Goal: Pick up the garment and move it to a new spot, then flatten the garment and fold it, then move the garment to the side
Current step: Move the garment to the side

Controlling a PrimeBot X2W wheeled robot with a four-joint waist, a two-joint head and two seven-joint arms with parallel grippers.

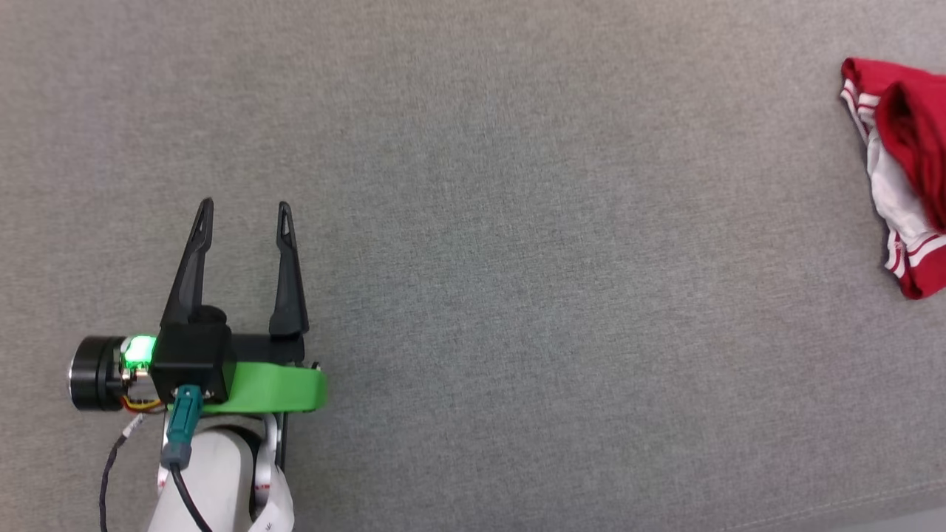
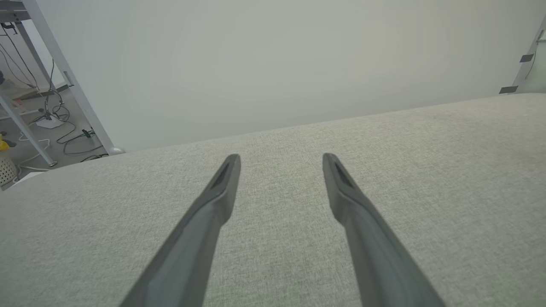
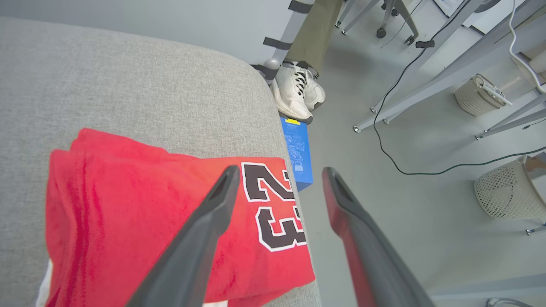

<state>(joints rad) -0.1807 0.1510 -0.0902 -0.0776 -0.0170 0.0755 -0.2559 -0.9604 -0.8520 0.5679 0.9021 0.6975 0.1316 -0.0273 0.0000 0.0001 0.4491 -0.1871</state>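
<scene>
The garment [image 1: 909, 162] is a red shirt with white sleeves and striped trim, lying folded at the far right edge of the grey surface [image 1: 517, 222] in the head view. In the right wrist view the garment [image 3: 128, 204] shows its black "23" print and reaches the surface's edge. My right gripper [image 3: 279, 170] hangs above that edge, jaws wide apart, nothing between them. My left gripper [image 1: 245, 207] moves, open, above the surface at the lower left, far from the garment; its fingers [image 2: 226, 179] point over bare fabric.
Beyond the surface's right edge lies floor with a blue box [image 3: 297, 153], a person's white shoe [image 3: 298, 91], metal frame legs, cables and mesh baskets [image 3: 507, 192]. A pale wall [image 2: 273, 64] stands behind the surface.
</scene>
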